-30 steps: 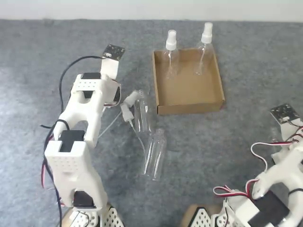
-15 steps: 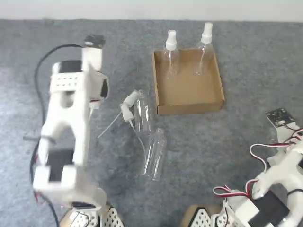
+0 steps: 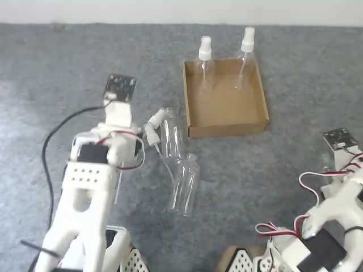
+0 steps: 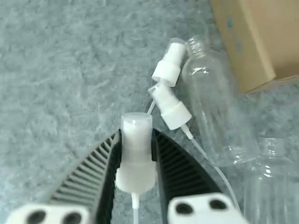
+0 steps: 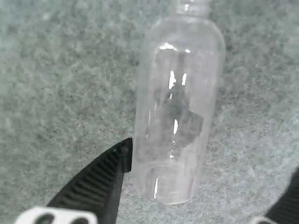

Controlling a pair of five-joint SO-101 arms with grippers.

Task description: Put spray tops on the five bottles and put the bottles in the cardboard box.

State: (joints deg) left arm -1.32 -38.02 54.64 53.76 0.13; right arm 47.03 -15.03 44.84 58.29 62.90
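Grey carpet-like surface (image 3: 45, 85); pale wall (image 3: 170, 11) strip along the far edge; cardboard box (image 3: 227, 110) far centre, faint blue print on its side in the left wrist view, too blurred to read; two capped bottles (image 3: 205, 65) upright in the box at its far wall; two uncapped bottles (image 3: 172, 136) lying close together just off the box's near corner; two loose spray tops (image 4: 170, 109) by the farther one's neck; left tool (image 4: 136, 135) clamped on a spray top (image 4: 136, 158); right tool (image 5: 210, 161) spread wide, jaws either side of a fifth bottle (image 5: 177, 107) lying uncapped on the surface.
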